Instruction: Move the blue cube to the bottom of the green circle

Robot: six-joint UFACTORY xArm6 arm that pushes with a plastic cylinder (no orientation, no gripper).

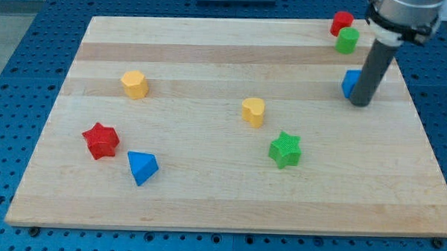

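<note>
The blue cube (349,82) sits near the view's right edge of the board, partly hidden behind my rod. My tip (359,102) rests on the board right beside the cube, on its right and lower side, touching or nearly touching it. The green circle (347,40) stands above the cube, near the view's top right. A gap of bare wood lies between the two.
A red circle (341,23) sits just above and left of the green circle. A yellow hexagon (135,84), a yellow heart (254,111), a green star (285,149), a red star (101,140) and a blue triangle (141,167) are spread over the wooden board (206,207).
</note>
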